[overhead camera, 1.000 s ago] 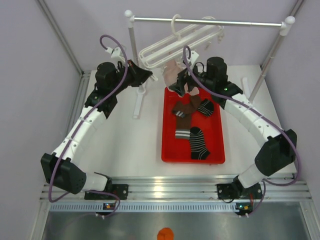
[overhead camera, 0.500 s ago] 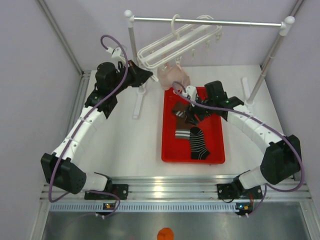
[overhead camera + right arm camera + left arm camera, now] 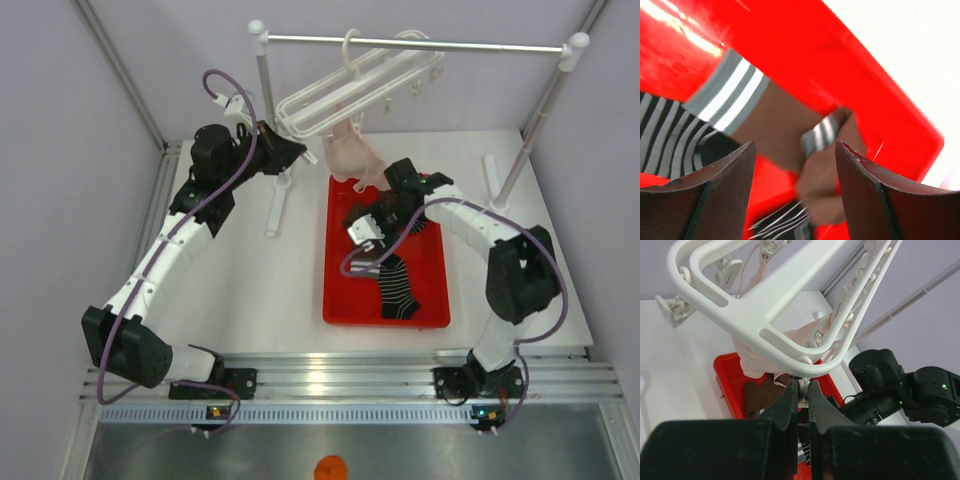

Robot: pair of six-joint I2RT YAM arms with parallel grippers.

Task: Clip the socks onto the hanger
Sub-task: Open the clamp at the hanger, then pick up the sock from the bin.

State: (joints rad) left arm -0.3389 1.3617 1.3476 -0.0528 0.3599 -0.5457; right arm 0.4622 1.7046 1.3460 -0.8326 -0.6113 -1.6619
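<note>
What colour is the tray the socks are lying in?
The tray is bright red, seen best in the top external view.

You're seeing brown socks (image 3: 775, 125) and black striped socks (image 3: 398, 289) lying jumbled in the red tray (image 3: 343, 300), while the white hanger (image 3: 322, 104) is hanging tilted from the crossbar (image 3: 480, 45).

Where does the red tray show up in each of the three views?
Top external: red tray, centre, slightly right.
Left wrist: low centre-left, beneath the hanger.
Right wrist: fills the frame behind the fingers.
Shared landmark: the brown sock with striped cuff inside it.
</note>
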